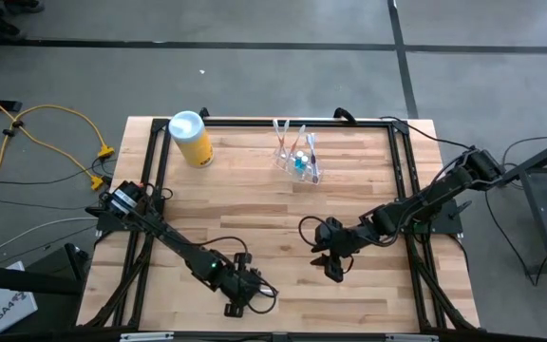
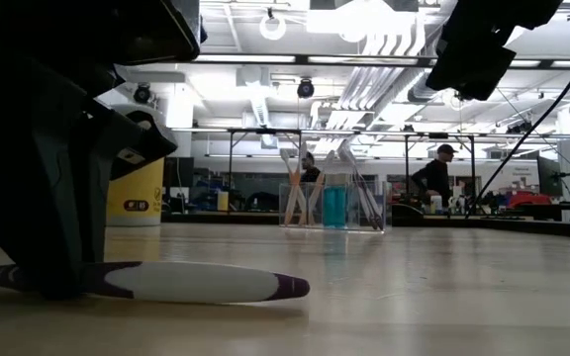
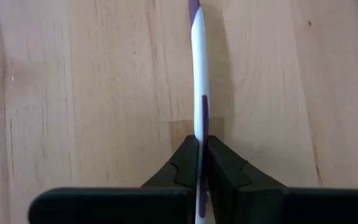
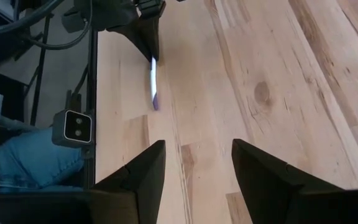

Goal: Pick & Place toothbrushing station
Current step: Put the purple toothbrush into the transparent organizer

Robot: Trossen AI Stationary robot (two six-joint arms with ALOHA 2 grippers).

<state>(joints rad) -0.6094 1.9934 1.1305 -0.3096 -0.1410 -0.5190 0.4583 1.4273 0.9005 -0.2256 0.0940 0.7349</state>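
1 toothbrush (image 3: 198,81) pinched in closed left fingers (image 3: 199,163); right fingers (image 4: 194,171) apart, empty.

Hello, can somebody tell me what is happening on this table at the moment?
The left end effector is down at the near edge of the wooden table, shut on a white and purple toothbrush that lies flat on the wood. The clear holder cup, which already contains some toothbrushes, stands at the far side, with a yellow canister further along. The right end effector hovers open above the middle of the table, holding nothing.
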